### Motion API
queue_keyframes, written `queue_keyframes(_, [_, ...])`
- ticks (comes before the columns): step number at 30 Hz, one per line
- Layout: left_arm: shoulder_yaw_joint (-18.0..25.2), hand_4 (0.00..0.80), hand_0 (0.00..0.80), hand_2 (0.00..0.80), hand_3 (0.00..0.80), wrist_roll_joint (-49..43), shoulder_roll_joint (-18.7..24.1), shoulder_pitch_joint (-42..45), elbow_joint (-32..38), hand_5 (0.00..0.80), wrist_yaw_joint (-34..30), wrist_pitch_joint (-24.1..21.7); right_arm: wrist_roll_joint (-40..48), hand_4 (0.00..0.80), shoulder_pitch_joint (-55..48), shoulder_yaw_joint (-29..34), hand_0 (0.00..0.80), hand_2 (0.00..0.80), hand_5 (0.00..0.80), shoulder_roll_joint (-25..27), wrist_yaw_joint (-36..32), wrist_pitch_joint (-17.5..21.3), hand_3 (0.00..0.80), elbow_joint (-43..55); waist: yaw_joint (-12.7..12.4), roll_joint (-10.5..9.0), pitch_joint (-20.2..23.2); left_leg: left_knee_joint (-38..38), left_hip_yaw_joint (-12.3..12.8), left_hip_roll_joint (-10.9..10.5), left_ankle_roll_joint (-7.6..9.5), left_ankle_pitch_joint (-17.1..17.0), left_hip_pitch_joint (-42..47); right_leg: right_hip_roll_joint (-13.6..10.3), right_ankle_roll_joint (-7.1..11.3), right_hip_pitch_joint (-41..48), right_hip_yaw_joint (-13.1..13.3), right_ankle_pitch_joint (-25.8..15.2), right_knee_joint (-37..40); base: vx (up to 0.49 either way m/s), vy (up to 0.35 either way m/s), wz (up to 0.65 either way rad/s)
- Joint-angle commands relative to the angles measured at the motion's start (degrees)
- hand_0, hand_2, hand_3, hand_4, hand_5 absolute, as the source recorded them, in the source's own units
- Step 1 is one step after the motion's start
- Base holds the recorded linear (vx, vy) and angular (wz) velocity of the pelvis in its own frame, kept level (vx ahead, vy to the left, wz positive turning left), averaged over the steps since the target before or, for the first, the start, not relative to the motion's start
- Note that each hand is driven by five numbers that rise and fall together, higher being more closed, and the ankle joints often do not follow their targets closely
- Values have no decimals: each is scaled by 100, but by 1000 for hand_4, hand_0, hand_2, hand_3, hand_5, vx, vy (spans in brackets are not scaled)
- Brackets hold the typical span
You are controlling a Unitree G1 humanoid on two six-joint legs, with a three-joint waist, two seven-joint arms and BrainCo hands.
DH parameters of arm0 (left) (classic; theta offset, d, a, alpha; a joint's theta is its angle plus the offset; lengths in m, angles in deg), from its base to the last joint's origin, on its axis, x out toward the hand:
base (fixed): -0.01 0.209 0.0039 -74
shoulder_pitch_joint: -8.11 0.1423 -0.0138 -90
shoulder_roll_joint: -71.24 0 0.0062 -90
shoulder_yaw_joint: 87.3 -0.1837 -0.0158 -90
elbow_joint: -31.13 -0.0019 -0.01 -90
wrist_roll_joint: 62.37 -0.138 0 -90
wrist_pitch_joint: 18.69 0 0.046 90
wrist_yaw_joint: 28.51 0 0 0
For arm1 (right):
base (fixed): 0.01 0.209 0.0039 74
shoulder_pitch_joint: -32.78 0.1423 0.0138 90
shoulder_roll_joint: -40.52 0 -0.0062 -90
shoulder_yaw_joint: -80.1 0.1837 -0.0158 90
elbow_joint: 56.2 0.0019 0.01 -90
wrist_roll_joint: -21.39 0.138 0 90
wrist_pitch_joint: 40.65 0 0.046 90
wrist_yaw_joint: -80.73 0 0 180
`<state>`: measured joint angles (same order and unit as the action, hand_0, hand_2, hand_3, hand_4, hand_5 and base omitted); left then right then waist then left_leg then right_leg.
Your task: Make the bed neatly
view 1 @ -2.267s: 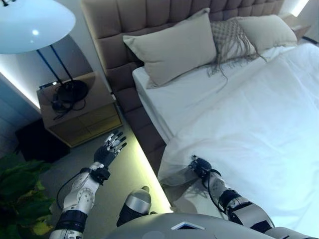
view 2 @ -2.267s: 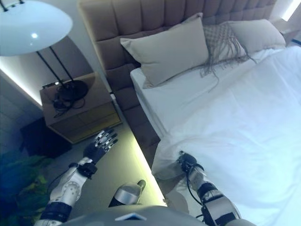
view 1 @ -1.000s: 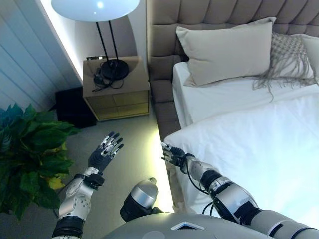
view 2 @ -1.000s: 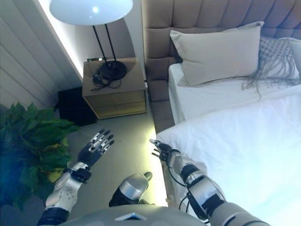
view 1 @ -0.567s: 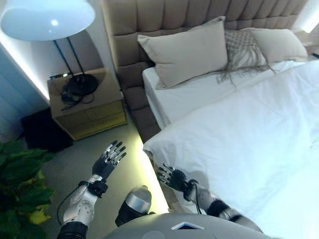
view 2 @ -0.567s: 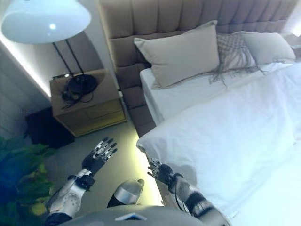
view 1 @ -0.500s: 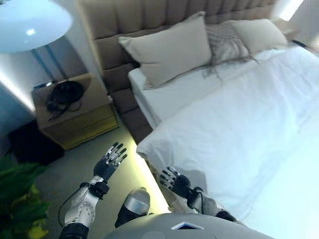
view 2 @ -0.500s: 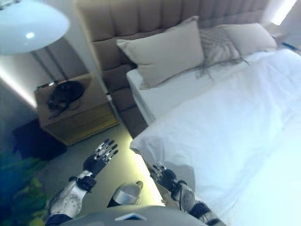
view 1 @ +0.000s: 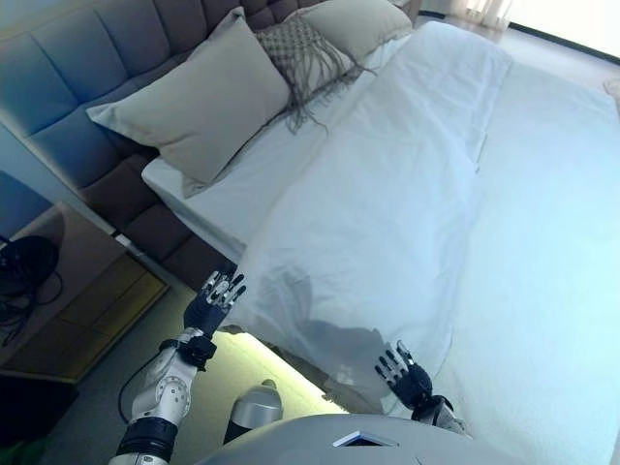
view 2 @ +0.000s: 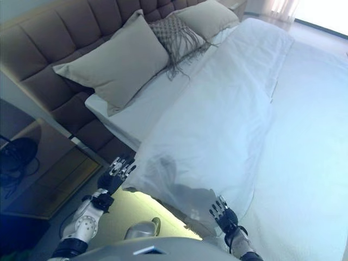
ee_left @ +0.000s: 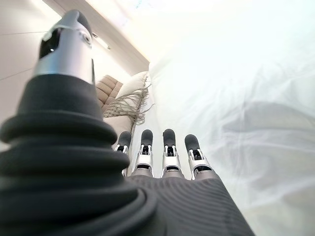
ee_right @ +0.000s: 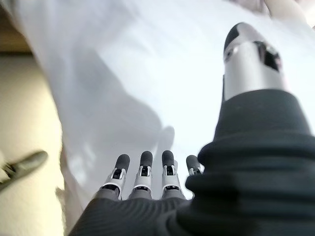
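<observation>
A white duvet (view 1: 387, 203) covers the bed, wrinkled near its near corner, with a long fold down the middle. Its top edge stops short of the pillows, leaving a strip of white sheet (view 1: 228, 184) bare. A large beige pillow (view 1: 199, 102), a fringed cushion (view 1: 300, 53) and a second pillow (view 1: 354, 19) lean on the headboard. My left hand (view 1: 215, 295) is raised beside the duvet's near corner, open and empty, fingers (ee_left: 165, 147) straight. My right hand (view 1: 405, 373) hovers open at the duvet's near edge, fingers (ee_right: 142, 169) straight and holding nothing.
The padded headboard (view 1: 58, 68) runs along the bed's head. A wooden nightstand (view 1: 68, 300) with a dark lamp base and cords stands to the left. A lit strip of floor (view 2: 152, 204) runs under the bed's side.
The camera has swung right, over the bed. My right hand, at the duvet's corner a second ago, now hangs open further along the near edge. My left hand stays raised and open.
</observation>
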<state>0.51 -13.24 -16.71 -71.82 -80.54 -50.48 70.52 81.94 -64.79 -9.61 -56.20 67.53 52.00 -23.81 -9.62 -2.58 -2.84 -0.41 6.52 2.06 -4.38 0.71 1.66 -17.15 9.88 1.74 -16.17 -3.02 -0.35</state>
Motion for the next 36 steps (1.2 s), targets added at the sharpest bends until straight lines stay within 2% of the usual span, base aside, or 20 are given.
queue_keyframes(1, [-6,0,0,0,0,-24,109,-318,259,0,-48,-295,427,0,317,484,0,0,0,113,27,601,0,128,-15,177,-186,-329,-184,-165,541,379,-85,-398,224,-180,-26,-558,-399,-16,-76,-16])
queue_keyframes(4, [26,0,0,0,0,-134,204,-175,226,0,-102,-206,547,0,314,899,0,0,0,96,-77,709,0,40,59,176,-191,-201,-108,-164,582,411,18,-331,285,-336,-55,-571,-667,-45,-91,-26])
queue_keyframes(8, [-76,0,0,0,0,-53,255,-52,138,0,-24,-325,446,0,209,1032,0,0,0,73,-249,659,0,13,163,238,-116,-37,-68,-74,597,215,30,227,109,-344,-7,-14,-900,-56,-153,-45])
queue_keyframes(10, [-190,0,0,0,0,76,266,-110,59,0,82,-377,432,0,98,1015,0,0,0,104,-406,674,0,-64,258,239,-61,53,-115,-48,552,73,-15,478,7,-273,154,85,-731,-34,-230,-16])
queue_keyframes(13, [-198,0,0,0,0,99,234,-164,-38,0,125,-432,410,0,72,931,0,0,0,183,-371,543,0,-87,311,211,-4,93,-91,97,397,-42,-55,717,-120,-163,111,277,-499,-42,-241,-8])
queue_keyframes(15, [-239,0,0,0,0,178,169,-247,-55,0,155,-413,292,0,72,889,0,0,0,258,-384,524,0,-61,374,189,-33,-198,21,208,275,0,-185,801,-228,-118,86,304,-408,-79,-180,-7])
queue_keyframes(16, [-238,0,0,0,0,200,138,-275,-43,0,108,-360,276,0,46,851,0,0,0,300,-332,551,0,27,435,151,-89,-562,143,296,227,84,-313,775,-277,-129,76,314,-447,-95,-116,1])
queue_keyframes(18, [-312,0,0,0,0,160,37,-323,-18,0,51,-273,308,0,33,750,0,0,0,413,-49,554,0,288,524,126,-269,-1382,58,548,126,-59,-647,743,-403,-196,61,364,-672,-97,-59,16])
queue_keyframes(19, [-375,0,0,0,0,145,2,-341,-12,0,60,-299,384,0,35,713,0,0,0,451,25,542,0,366,553,150,-317,-1402,-63,697,68,-209,-696,745,-435,-248,85,396,-773,-73,96,27])
queue_keyframes(20, [-470,0,0,0,0,224,-43,-392,53,0,63,-227,489,0,47,710,0,0,0,516,85,541,0,464,590,223,-381,-1188,-234,947,-22,-530,-702,731,-475,-332,123,485,-934,-38,168,26])
queue_keyframes(21, [-505,0,0,0,0,290,-56,-415,88,0,62,-178,522,0,40,718,0,0,0,546,102,547,0,510,613,259,-401,-1064,-286,1049,-64,-682,-688,716,-491,-371,128,539,-1007,-8,252,15])
queue_keyframes(24, [-554,0,0,0,0,372,-159,-483,61,0,-14,-48,590,0,-5,853,0,0,0,653,101,527,0,602,689,454,-384,-271,-536,1724,-361,-1559,-614,498,-460,-515,193,829,-1391,74,416,17])
queue_keyframes(26, [-569,0,0,0,0,347,-240,-462,72,0,-70,-13,521,0,-35,980,0,0,0,659,1,503,0,647,758,586,-349,233,-697,2055,-535,-1858,-507,176,-356,-682,326,1020,-1756,173,599,11])
queue_keyframes(27, [-531,0,0,0,0,327,-252,-429,106,0,-116,38,457,0,-67,1018,0,0,0,654,-34,502,0,674,776,626,-335,343,-707,2118,-584,-1908,-477,76,-321,-740,382,1084,-1874,256,683,-19])
queue_keyframes(28, [-451,0,0,0,0,352,-250,-335,200,0,-192,148,266,0,-117,1117,0,0,0,631,-119,528,0,681,838,752,-313,452,-719,2190,-650,-1863,-461,-192,-188,-794,569,1160,-2050,247,603,-41])
queue_keyframes(29, [-403,0,0,0,0,335,-239,-303,252,0,-224,227,212,0,-127,1143,0,0,0,628,-123,525,0,699,859,795,-309,448,-663,2167,-671,-1760,-440,-342,-95,-803,654,1165,-2108,294,683,-40])
queue_keyframes(30, [-357,0,0,0,0,241,-190,-285,326,0,-278,336,154,0,-130,1176,0,0,0,613,-105,488,0,733,911,846,-310,372,-445,2072,-680,-1422,-402,-642,70,-746,695,1050,-2099,210,485,-38])
queue_keyframes(32, [-319,0,0,0,0,77,-42,-244,440,0,-335,424,0,0,-192,1218,0,0,0,485,-52,437,0,860,957,816,-304,56,-130,1772,-633,-899,-403,-1114,292,-609,652,683,-1913,245,486,-6])
queue_keyframes(33, [-281,0,0,0,0,18,64,-184,492,0,-369,412,3,0,-226,1167,0,0,0,409,14,368,0,942,936,786,-290,-62,-177,1608,-588,-743,-407,-1254,341,-581,658,461,-1782,270,446,7])
queue_keyframes(36, [-81,0,0,0,0,70,313,-59,700,0,-332,344,349,0,-233,1059,0,0,0,202,56,-82,0,1126,849,751,-275,-168,-346,1463,-493,-631,-491,-1098,313,-614,818,505,-1753,151,235,4])
